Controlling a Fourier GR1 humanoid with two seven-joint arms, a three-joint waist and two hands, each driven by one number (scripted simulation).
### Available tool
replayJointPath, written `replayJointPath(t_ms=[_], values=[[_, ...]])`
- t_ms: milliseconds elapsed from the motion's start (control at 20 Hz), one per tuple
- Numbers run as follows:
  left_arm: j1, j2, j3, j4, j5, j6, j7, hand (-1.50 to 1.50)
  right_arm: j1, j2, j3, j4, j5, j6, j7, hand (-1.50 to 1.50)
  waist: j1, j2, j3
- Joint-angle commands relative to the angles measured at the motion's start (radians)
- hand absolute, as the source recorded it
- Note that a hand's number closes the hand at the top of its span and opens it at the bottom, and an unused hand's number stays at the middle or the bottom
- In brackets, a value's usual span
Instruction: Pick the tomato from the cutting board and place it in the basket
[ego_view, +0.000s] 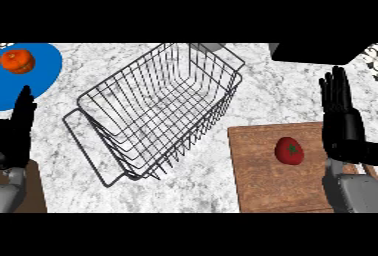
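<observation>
A red tomato (290, 150) with a green stem lies on the wooden cutting board (266, 180) at the lower right. The wire basket (159, 112) stands in the middle of the marble counter, tilted, with nothing inside it. My right hand (343, 127) is just right of the tomato, fingers straight and pointing up, a small gap between palm and tomato. Near the left edge my left hand (18, 125) is open and upright, resting far from the basket.
A blue plate (46, 70) at the upper left carries an orange-red fruit (17, 60). A dark block (310, 52) sits at the upper right edge. Bare marble lies between basket and board.
</observation>
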Motion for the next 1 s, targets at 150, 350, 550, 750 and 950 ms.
replayJointPath(t_ms=[150, 350, 550, 750, 950], values=[[-0.062, -0.002, -0.071, -0.078, -0.005, -0.119, -0.094, 0.0, -0.17, 0.018, 0.159, 0.044, -0.007, 0.135, 0.181, 1.5, -0.012, -0.017, 0.044], [-0.094, -0.016, -0.138, -0.102, 0.008, -0.205, -0.125, 0.0, -0.186, 0.238, 0.184, 0.025, -0.235, 0.154, 0.22, 1.5, -0.006, -0.011, 0.047], [-0.128, -0.004, -0.128, -0.125, 0.007, -0.227, -0.082, 0.0, -0.273, 0.244, 0.418, 0.05, -0.069, -0.255, 0.21, -1.5, -0.023, -0.023, 0.044], [-0.081, -0.012, -0.116, -0.11, 0.016, -0.228, -0.108, 0.0, -0.378, 0.174, 0.42, 0.041, 0.226, -0.383, 0.44, -1.5, -0.049, -0.032, 0.04], [-0.052, 0.019, -0.1, -0.13, 0.022, -0.24, -0.102, 0.0, -0.452, -0.082, 0.423, 0.129, 0.364, -0.263, 0.67, -1.5, -0.064, -0.05, 0.034]])
